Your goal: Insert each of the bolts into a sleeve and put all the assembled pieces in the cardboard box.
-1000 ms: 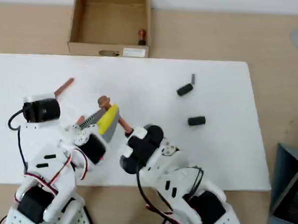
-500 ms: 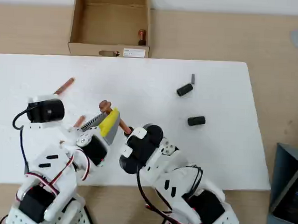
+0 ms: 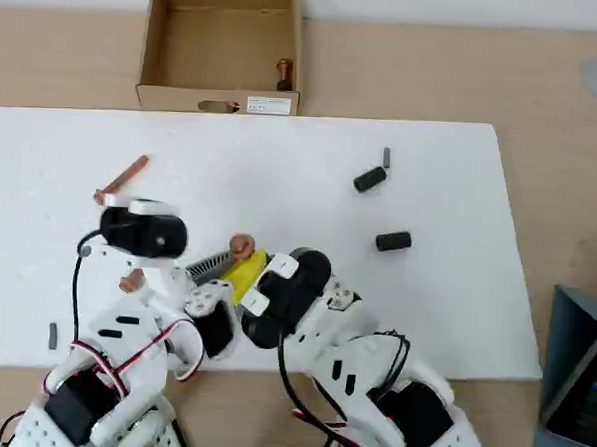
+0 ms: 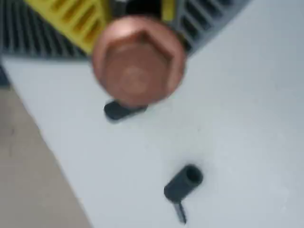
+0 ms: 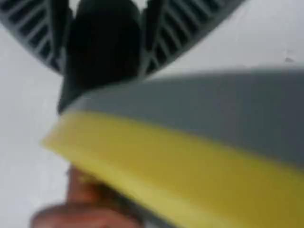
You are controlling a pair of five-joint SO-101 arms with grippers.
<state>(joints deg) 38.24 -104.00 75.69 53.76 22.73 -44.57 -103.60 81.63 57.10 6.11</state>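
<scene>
My left gripper [image 3: 239,254] [image 4: 138,19] is shut on a copper bolt [image 3: 241,246] [image 4: 137,59], whose hexagonal head faces the left wrist camera. It hangs right in front of my right gripper [image 5: 102,61], which is shut on a black sleeve [image 5: 102,38]. The left gripper's yellow and grey finger [image 5: 190,156] crosses the right wrist view. Two loose black sleeves [image 3: 371,178] [image 3: 394,242] lie on the white sheet. A second copper bolt [image 3: 121,179] lies at the left. The cardboard box [image 3: 217,99] holds one assembled piece [image 3: 283,73].
A third copper bolt [image 3: 130,281] peeks out beside the left arm. Small grey pins lie by the upper sleeve [image 3: 386,157] and at the sheet's left front [image 3: 53,335]. The white sheet [image 3: 444,321] covers a wooden table; a grey bin [image 3: 576,378] stands at the right.
The left arm has swung right and toward the front with the bolt, bringing it up against the right gripper. The right arm has stayed put.
</scene>
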